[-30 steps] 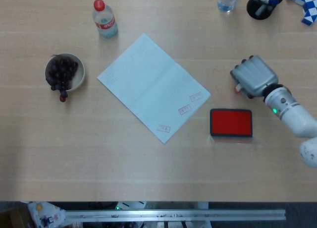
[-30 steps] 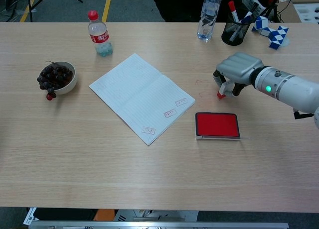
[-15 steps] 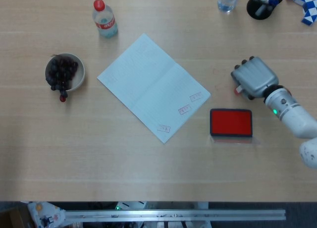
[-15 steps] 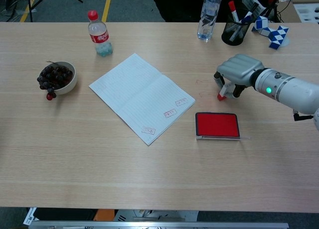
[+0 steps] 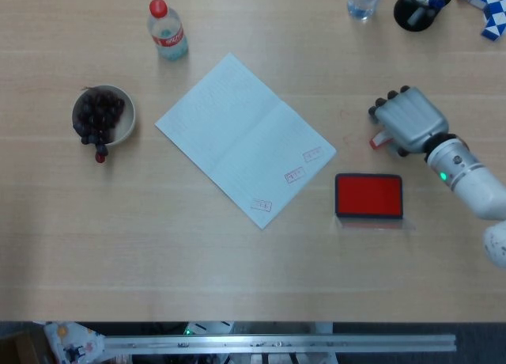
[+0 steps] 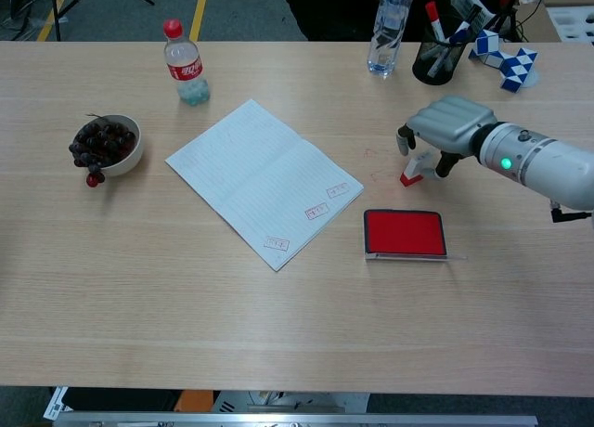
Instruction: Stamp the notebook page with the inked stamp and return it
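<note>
Right hand: grey robot hand arched over the small red-and-white stamp, apparently released.
Stamp: on table, beyond red rectangular ink pad.
Notebook: open white lined notebook, three red marks.

**Two cameras, one tabletop**

The head view looks almost straight down on the surface. The chest view sits lower, looking obliquely across it toward the far edge. Both share the notebook at centre frame.
</note>
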